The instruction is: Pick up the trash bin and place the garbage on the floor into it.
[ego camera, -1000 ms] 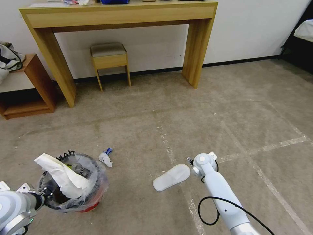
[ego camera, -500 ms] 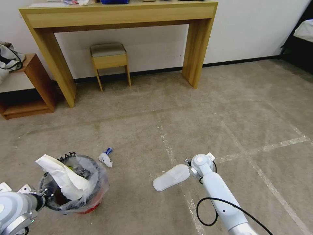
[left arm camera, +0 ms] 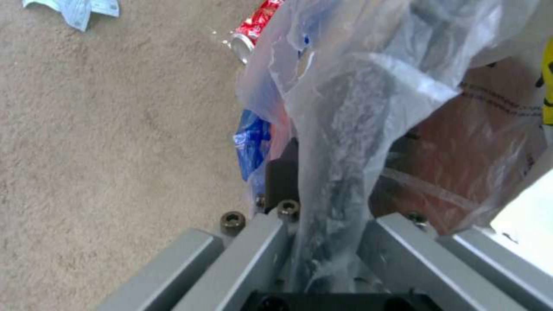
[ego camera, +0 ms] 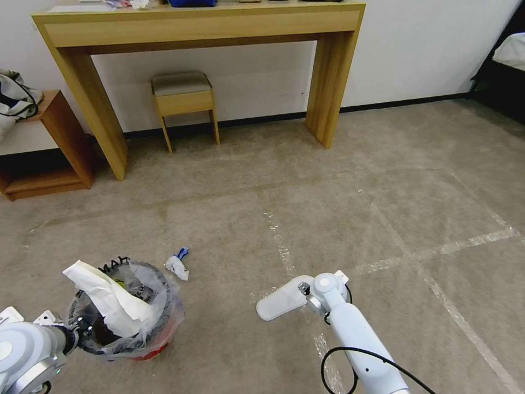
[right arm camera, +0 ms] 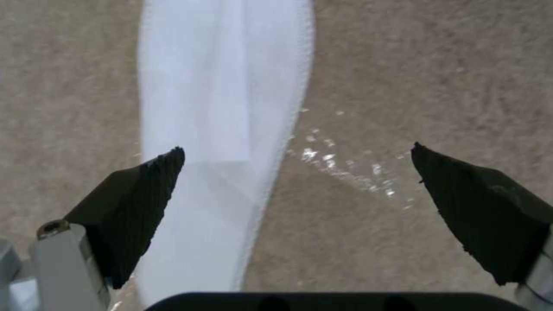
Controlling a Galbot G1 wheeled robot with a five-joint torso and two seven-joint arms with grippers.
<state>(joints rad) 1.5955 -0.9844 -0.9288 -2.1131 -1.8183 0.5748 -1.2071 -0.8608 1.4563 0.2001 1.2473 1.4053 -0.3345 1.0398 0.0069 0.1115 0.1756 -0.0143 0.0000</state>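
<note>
— Head view first: where's the trash bin [ego camera: 131, 323]?
— On the carpet [ego camera: 328, 186] at the lower left, its clear liner bag [left arm camera: 369, 86] bulging over the rim, white paper [ego camera: 106, 295] sticking up out of it. The left gripper [ego camera: 76, 332] is clamped on the rim and bag; the left wrist view shows the plastic pinched between its grey fingers [left arm camera: 253, 255].
— And the garbage?
— A crumpled white-and-blue scrap [ego camera: 178, 265] lies just beside the bin. A red soda can [left arm camera: 253, 26] and a light-blue cloth [left arm camera: 75, 11] lie on the floor by it, seen only in the left wrist view.
— Right gripper [right arm camera: 297, 185]?
— Jaws spread wide, low over a white slipper [ego camera: 281, 298], one black pad [right arm camera: 135, 203] above it.
</note>
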